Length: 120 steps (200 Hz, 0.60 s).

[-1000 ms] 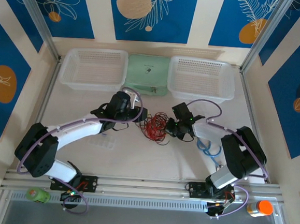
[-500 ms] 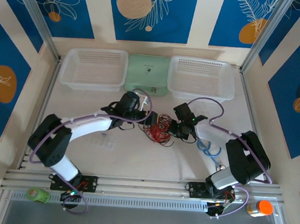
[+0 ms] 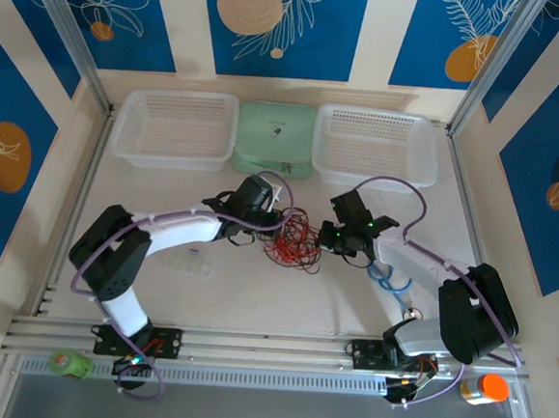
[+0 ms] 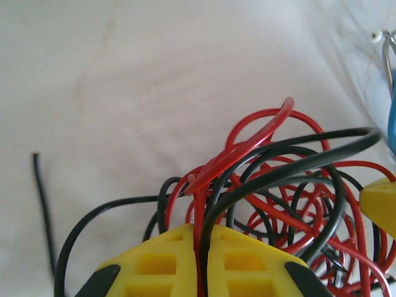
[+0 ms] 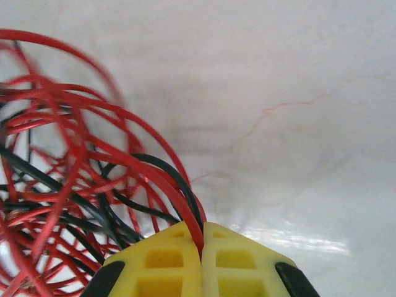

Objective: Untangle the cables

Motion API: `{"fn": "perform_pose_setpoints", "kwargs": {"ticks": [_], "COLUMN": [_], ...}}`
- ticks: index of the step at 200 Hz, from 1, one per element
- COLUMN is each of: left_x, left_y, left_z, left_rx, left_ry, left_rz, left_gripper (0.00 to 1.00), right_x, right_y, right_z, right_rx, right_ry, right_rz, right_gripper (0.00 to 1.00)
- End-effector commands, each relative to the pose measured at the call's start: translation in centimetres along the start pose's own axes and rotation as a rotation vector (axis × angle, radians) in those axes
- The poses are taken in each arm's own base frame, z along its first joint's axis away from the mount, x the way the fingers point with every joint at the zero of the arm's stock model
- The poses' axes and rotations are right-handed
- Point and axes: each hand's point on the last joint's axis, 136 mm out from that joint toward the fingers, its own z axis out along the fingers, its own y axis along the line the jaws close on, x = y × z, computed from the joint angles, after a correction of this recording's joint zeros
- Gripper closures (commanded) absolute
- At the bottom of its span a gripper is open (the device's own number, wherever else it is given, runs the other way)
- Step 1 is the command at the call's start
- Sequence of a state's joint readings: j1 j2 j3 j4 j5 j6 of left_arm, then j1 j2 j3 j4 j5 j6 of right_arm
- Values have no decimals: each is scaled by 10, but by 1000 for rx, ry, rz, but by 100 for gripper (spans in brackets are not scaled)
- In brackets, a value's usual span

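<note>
The cables (image 3: 294, 239) lie as one tangled bunch of red and black strands in the middle of the table. My left gripper (image 3: 277, 218) is at the bunch's left edge and my right gripper (image 3: 324, 237) at its right edge. In the left wrist view the yellow fingers (image 4: 164, 260) of the left gripper (image 4: 203, 238) are shut on a red and a black strand, with the loops of the cables (image 4: 278, 185) just ahead. In the right wrist view the right gripper (image 5: 202, 241) is shut on a red strand, and the cables (image 5: 68, 185) spread to its left.
Two white baskets (image 3: 174, 128) (image 3: 373, 147) stand at the back with a green pouch (image 3: 275, 139) between them. A light blue stethoscope lies under the right arm. An orange bottle (image 3: 483, 388) and a green object (image 3: 72, 362) sit at the near rail.
The left arm has reached right into the bunch; its jaws were part open and then shut on strands. The right gripper stayed shut and shifted slightly right.
</note>
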<state>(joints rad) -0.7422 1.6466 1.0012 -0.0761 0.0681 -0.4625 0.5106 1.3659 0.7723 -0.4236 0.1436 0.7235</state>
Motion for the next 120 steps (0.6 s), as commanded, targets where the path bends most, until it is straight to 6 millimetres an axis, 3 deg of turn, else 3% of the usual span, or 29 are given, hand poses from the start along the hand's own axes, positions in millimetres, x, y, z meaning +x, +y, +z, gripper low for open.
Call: {"fn": "perform_pose_setpoints", "kwargs": {"ticks": [1, 40, 59, 71, 88, 98, 120], "left_x": [-17, -18, -11, -6, -6, -8, -12], "left_y": [34, 42, 56, 61, 52, 42, 10], "left_z": [-39, -61, -66, -67, -62, -58, -46], "left_rx": [-191, -221, -277, -287, -232, -176, -27], "left_ry": [-91, -143, -172, -184, -176, -168, -125], "left_rz": [-6, -52, -118, -146, -146, -135, -104], "left_gripper": [87, 77, 74, 68, 56, 48, 33], "right_x": [7, 18, 22, 24, 23, 22, 15], "right_y": [-28, -30, -32, -30, -19, -12, -2], "right_z": [-7, -3, -3, -3, -3, -5, -15], "right_rx": [127, 137, 155, 154, 111, 85, 52], "right_ry": [29, 66, 86, 96, 103, 106, 88], "right_rz": [55, 87, 101, 99, 81, 75, 64], "right_gripper": [100, 100, 100, 100, 100, 94, 67]}}
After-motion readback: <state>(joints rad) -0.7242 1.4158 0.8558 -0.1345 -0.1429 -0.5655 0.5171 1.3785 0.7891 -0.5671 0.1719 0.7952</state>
